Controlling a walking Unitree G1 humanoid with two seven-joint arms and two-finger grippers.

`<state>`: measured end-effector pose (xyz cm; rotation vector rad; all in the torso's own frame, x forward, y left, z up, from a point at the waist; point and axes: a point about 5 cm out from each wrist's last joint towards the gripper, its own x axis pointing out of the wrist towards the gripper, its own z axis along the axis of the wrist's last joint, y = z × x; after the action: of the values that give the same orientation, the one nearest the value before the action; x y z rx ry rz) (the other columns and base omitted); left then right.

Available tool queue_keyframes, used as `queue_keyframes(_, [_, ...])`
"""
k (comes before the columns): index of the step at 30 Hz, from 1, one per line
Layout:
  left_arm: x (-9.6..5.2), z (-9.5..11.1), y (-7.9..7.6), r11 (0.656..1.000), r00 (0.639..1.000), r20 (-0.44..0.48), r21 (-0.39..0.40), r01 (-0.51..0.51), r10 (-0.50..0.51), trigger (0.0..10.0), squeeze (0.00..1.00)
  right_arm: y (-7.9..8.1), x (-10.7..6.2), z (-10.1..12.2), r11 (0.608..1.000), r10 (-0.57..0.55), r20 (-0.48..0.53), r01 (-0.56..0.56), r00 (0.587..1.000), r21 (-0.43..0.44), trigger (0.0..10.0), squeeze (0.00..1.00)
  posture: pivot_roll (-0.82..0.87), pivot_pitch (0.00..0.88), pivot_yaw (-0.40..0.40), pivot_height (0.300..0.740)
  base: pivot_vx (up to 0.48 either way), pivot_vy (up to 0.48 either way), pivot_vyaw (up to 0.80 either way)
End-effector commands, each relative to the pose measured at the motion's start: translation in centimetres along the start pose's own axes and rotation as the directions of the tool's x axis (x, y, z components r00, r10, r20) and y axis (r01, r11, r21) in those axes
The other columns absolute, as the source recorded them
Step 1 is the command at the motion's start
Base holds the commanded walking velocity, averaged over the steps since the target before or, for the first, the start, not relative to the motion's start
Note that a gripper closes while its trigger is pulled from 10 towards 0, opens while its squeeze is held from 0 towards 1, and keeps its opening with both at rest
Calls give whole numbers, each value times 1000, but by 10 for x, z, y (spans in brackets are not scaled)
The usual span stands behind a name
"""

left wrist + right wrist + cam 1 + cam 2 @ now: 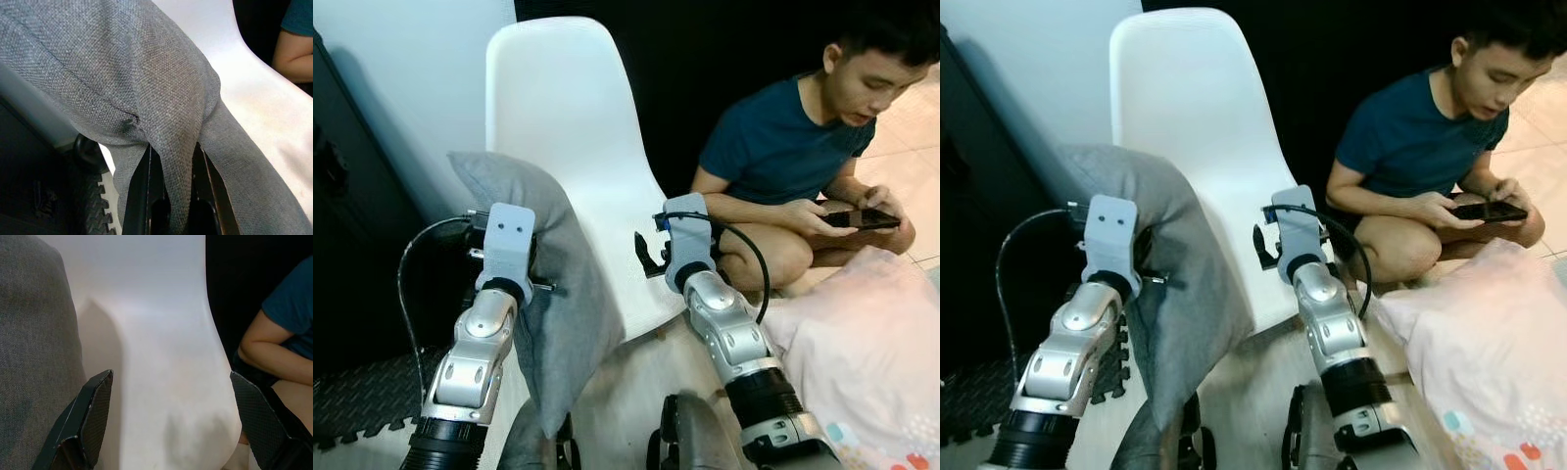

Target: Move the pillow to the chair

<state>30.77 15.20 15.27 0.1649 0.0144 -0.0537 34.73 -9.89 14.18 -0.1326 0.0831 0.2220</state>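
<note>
Pillow (548, 284) draped over chair (582, 147) left edge; person (803, 166) crouched right of chair; bedding (871, 352) front right.

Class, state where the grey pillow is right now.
The grey pillow hangs pinched in the left end effector, draped over the left edge of the white chair, on the robot's left.

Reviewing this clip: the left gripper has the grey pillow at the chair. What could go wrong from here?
1. The left gripper pinches only a fold of the pillow, so the fabric may slip free.
2. Most of the pillow hangs off the left edge of the chair; released here, it would probably slide to the floor.
3. The open right gripper is near the seat and a crouching person; a wide swing risks contact.
</note>
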Motion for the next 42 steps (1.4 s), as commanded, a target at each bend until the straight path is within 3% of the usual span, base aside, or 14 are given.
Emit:
queue_keyframes(1, [1, 10, 2, 1000, 999, 52, 18, -4, 3, 10000, 0, -1, -1, -6, 1000, -7, -21, 7, 1000, -1, 10000, 0, 71, 164, -24, 616, 0, 0, 0])
queue_keyframes(24, [2, 9, -1, 1000, 999, 46, 19, 8, -9, 10000, 0, 0, 2, -4, 1000, -10, -16, 11, 1000, 8, 10000, 0, 70, 171, -27, 616, 0, 0, 0])
queue_keyframes(42, [0, 7, 1, 1000, 999, 42, 16, -1, 0, 10000, 0, 0, 0, -4, 1000, -7, -15, 7, 1000, 2, 10000, 0, 69, 173, -33, 587, 0, 0, 0])
